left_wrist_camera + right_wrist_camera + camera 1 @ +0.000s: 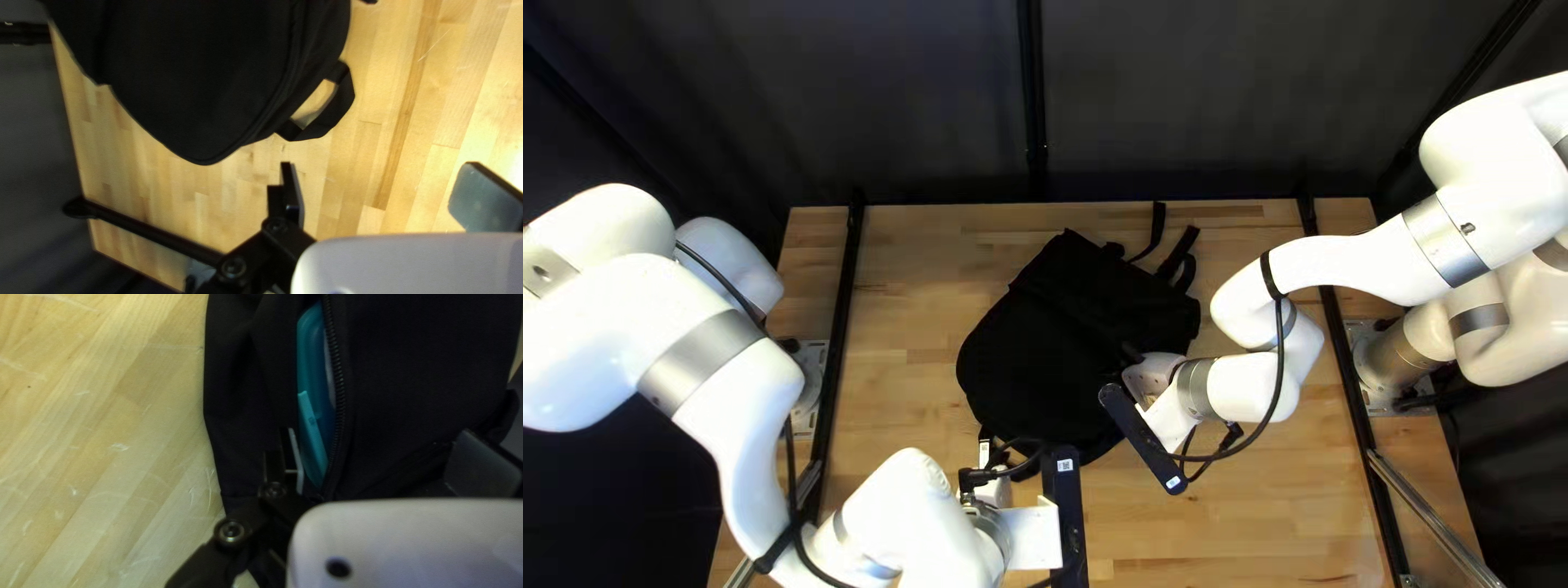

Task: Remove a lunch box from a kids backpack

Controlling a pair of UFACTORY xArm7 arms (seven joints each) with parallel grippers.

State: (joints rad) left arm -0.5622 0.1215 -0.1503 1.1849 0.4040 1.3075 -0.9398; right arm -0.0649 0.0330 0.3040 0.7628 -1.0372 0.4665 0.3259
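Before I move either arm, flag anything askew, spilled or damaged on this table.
Pale scratches mar the otherwise smooth tabletop beside the backpack, which lies askew to the tabletop's edges. Its zipper gapes beside the teal lunch box, likely deliberate here. No spill shows.

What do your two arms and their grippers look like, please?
My left arm and right arm are rounded and white, with silvery bands and black cables. The left gripper and right gripper have black links and fingers; each arm's end bears a black, white-tagged bar.
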